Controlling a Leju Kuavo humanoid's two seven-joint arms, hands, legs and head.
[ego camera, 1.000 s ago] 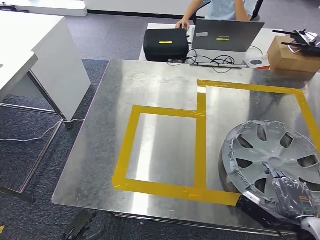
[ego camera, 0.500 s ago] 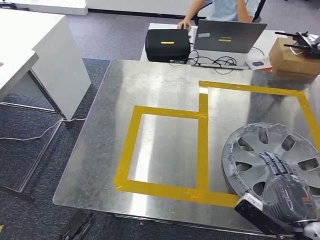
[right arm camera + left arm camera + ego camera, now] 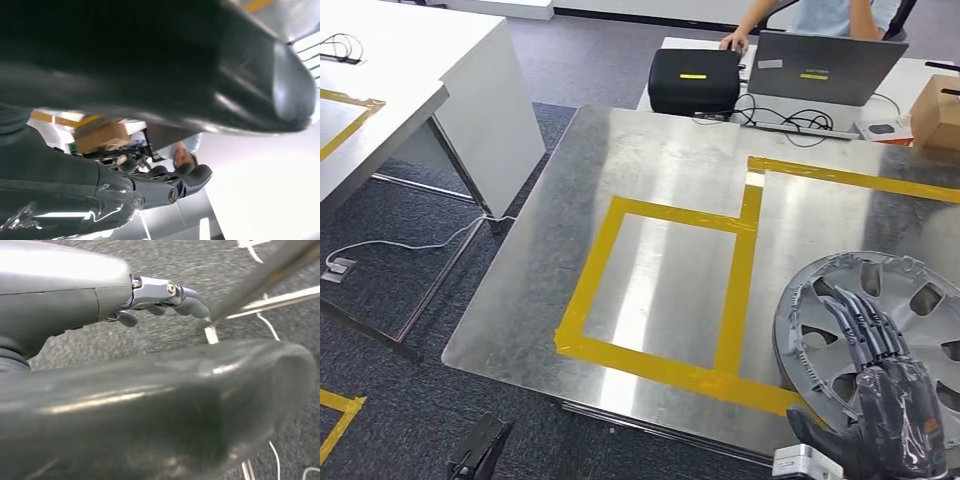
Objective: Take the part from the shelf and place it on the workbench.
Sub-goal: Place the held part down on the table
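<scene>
Right hand (image 3: pixel 890 400) raised, fingers extended, apart; left hand (image 3: pixel 113 390) hanging, fingers loosely curled.

Head view high, facing down over the workbench (image 3: pixel 546 270); 2 wrist views close behind their hands.

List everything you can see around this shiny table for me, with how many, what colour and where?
Wheel cover: one, silver-grey, lying on the metal table at its near right.
Metal table: one, bare steel, centre.
Tape outline: yellow, marking rectangles on the metal table.
Black case: one, with a yellow strip, on the far desk.
Laptop: one, grey, right of the black case.
Cardboard box: one, brown, far right.
White desk: one, left.
Cables: white, on the grey carpet at left.
Person: one, pale blue top, behind the laptop.
Right hand: dark grey, fingers apart, over the wheel cover's near rim.
Left hand: grey, above carpet.
</scene>
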